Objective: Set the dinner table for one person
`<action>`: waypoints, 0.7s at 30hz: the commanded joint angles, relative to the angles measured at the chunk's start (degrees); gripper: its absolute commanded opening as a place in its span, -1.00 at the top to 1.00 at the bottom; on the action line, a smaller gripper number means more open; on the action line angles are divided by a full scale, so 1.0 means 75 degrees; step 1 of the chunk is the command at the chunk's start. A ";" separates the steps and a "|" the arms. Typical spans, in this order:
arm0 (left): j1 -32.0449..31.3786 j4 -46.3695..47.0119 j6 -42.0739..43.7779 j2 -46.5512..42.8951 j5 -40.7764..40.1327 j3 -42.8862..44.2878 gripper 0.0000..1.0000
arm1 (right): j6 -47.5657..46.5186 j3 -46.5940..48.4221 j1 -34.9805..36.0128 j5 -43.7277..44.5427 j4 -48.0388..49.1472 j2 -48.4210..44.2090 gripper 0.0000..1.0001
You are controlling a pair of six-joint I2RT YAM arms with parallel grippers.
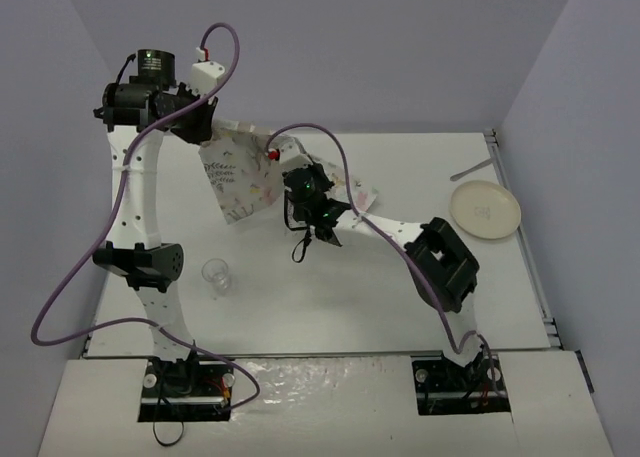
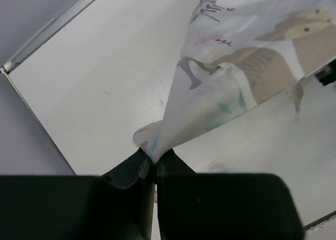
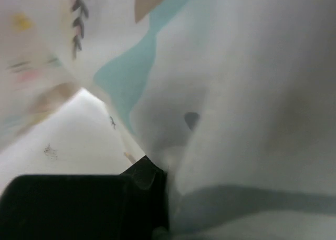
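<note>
1. Under everything, the big plain off-white dinner table (image 1: 380, 297), with a thin metal rail (image 1: 522, 239) down its right edge and walls (image 1: 40, 127) close on the left, right and far sides.
2. Plenty of bare room across the near middle and near right of the table.
3. Near the left edge, a small clear glass cup (image 1: 217, 274), standing upright, well apart from the rest.
4. Just beside the right rail, a round cream plate (image 1: 485, 209); right behind it a thin silvery piece (image 1: 472, 169), too small to name.
5. Up over the far middle of the table, a white cloth with animal and leaf prints (image 1: 235, 177), hanging between the two arms.
6. High on the far left, the left pincer (image 2: 154, 164), squeezed together on one bunched corner of the cloth.
7. Lower, near the middle, the right pincer (image 1: 327, 220), squeezed together on the cloth's other side.
8. In the right wrist view, blurry cloth over nearly everything, with only one black finger (image 3: 105, 203) showing.
9. Table top right under the cloth hidden from above.
</note>
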 commanded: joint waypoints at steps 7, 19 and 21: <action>0.0093 0.0430 0.0036 -0.0432 -0.0469 -0.0061 1.00 | 0.1238 -0.0815 -0.1114 -0.1991 -0.2272 -0.1957 1.00; 0.0174 0.0685 0.0183 -0.0809 -0.0666 -0.0610 1.00 | 0.0278 -0.1492 -0.1236 -0.2627 -0.3397 -0.3277 0.97; 0.0189 0.0708 0.0258 -0.0881 -0.0782 -0.0690 1.00 | 0.0073 -0.1402 -0.1252 -0.2654 -0.3670 -0.3336 1.00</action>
